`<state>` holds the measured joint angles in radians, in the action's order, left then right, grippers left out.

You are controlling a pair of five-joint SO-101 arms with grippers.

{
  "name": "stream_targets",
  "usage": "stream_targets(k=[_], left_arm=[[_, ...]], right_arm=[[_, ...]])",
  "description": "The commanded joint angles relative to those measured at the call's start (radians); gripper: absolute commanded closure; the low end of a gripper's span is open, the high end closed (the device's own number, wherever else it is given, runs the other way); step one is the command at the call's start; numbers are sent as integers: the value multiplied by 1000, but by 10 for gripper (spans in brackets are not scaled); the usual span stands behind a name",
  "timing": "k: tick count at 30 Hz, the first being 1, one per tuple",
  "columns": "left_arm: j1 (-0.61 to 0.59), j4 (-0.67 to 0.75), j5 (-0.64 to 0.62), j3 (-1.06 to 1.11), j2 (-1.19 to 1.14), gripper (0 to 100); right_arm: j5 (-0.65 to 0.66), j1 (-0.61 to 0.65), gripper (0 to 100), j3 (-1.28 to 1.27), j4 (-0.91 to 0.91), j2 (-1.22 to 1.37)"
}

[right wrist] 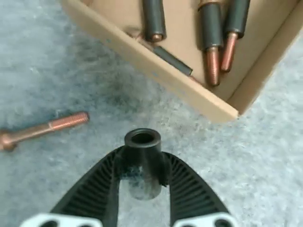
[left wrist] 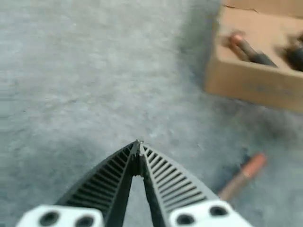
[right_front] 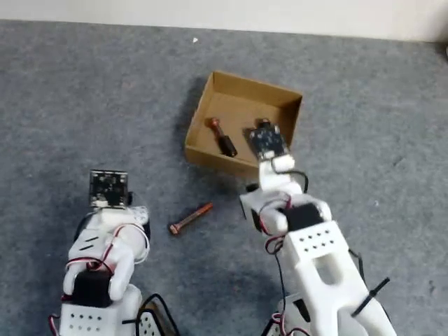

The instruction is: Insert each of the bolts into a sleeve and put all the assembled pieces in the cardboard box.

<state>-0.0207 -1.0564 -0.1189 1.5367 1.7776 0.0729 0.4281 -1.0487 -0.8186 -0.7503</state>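
**Sleeve pinched by the right gripper at the box; one bolt loose on the carpet**

In the high view, the cardboard box is seen on the grey carpet, and one assembled piece is seen lying inside it. The right arm is stretched up to the near wall of the box. The left arm is set well apart from the box. A loose bolt is seen lying on the carpet between the two arms.

In the left wrist view, the jaws of the left gripper are pressed together at their tips, and nothing is held between them. Bare carpet is seen straight ahead of the tips. The loose bolt lies near the jaws, off to one side. The box is placed farther ahead on that same side.

In the right wrist view, a black sleeve is pinched between the jaws of the right gripper. It is held upright, with its open bore turned toward the camera. The near wall of the box stands just beyond the jaws. Three assembled pieces are seen behind that wall, with copper bolt ends showing out of dark sleeves. A dark strip is seen along the inside of the wall; it may be another sleeve, but this cannot be told. The loose bolt lies on the carpet beside the jaws, apart from them and outside the box.
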Motion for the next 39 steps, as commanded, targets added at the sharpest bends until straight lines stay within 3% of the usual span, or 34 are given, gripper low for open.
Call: stream_targets(k=[1,10,20,27,33,39], left_arm=[[82,-54,-6,-74,-4,912],[194,-49,-3,-85,-87,859],[257,-34,-11,-348,-779,857],[257,86,-12,-371,-1099,857],[262,103,-87,-384,-1125,856],[374,107,-106,-377,-1079,855]], right_arm=[[-11,-21,994,-67,76,-50],[-11,-50,994,-90,76,-51],[-11,-59,994,-90,76,-51],[-11,-59,994,-90,76,-51],[-11,-59,994,-90,76,-51],[-11,-59,994,-90,76,-51]])
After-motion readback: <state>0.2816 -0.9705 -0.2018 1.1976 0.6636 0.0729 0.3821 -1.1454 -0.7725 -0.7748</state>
